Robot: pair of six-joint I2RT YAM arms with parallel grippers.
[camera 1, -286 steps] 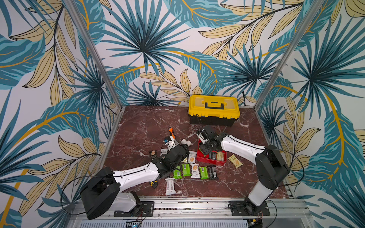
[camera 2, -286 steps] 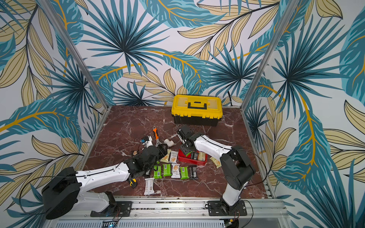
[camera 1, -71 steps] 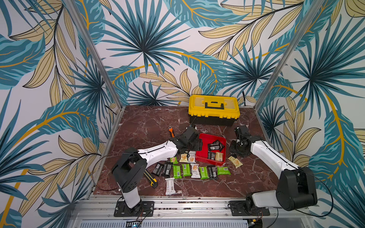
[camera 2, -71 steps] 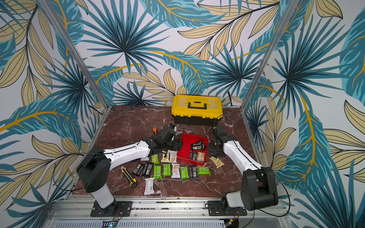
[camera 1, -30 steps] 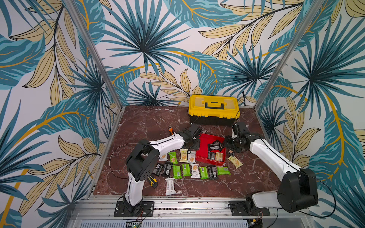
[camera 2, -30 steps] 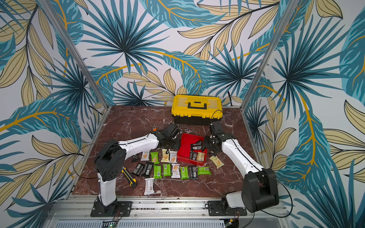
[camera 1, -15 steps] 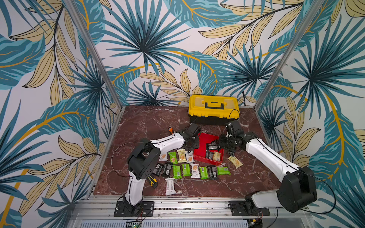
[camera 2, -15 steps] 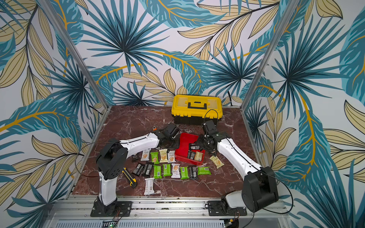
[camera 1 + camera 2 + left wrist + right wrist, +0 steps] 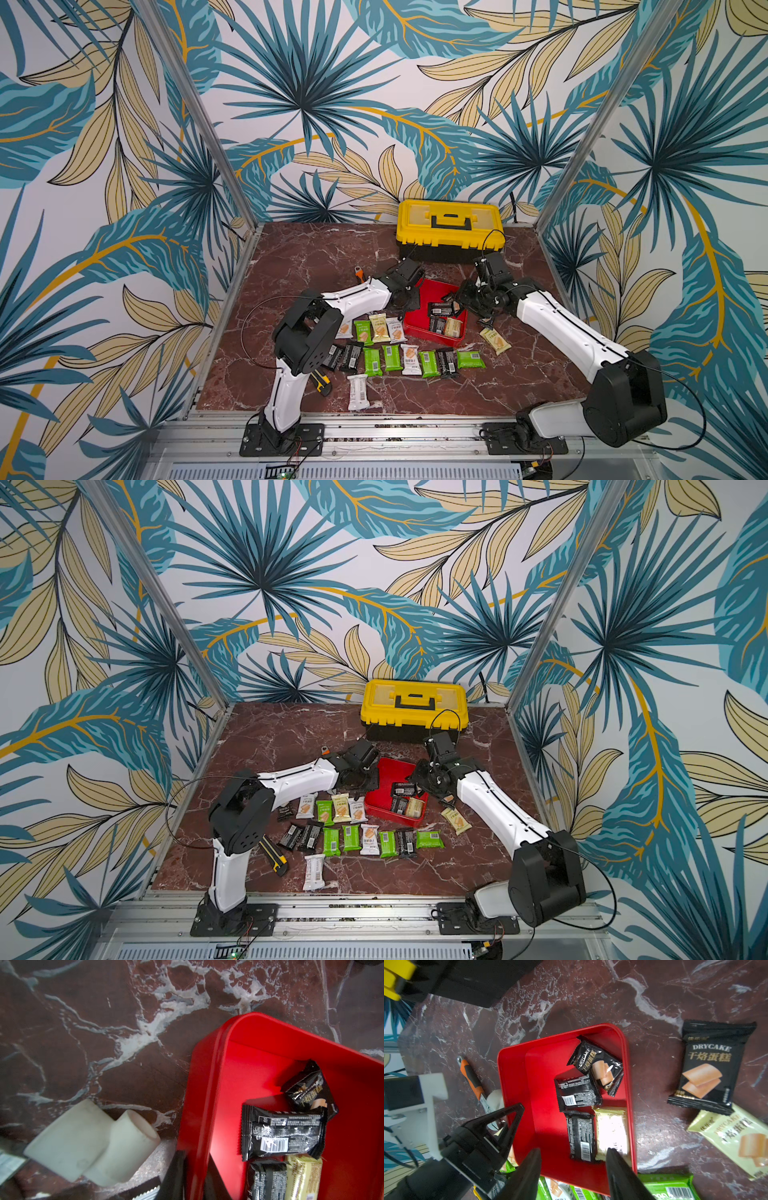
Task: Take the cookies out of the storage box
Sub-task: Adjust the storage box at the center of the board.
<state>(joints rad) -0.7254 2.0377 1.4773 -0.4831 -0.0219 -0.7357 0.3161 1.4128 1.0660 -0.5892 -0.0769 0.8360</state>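
The red storage box (image 9: 432,338) (image 9: 395,814) sits mid-table. It holds three black cookies (image 9: 577,1093) and a cream one (image 9: 611,1130). My left gripper (image 9: 193,1167) is shut on the storage box's left wall (image 9: 204,1088), one finger inside and one outside. From the right, my right gripper (image 9: 573,1150) hovers open just above the packets in the box, holding nothing. Several green, cream, white and black cookies (image 9: 392,357) lie in rows on the marble in front of the box, and two more (image 9: 710,1070) lie to its right.
A yellow-and-black toolbox (image 9: 449,226) stands at the back, close behind both wrists. A white pipe elbow (image 9: 89,1145) and an orange-handled tool (image 9: 471,1076) lie just left of the box. A yellow utility knife (image 9: 322,382) rests by the left arm's base.
My left gripper has closed onto the box's left wall. My right gripper has swung in from the right side to above the box, staying open.
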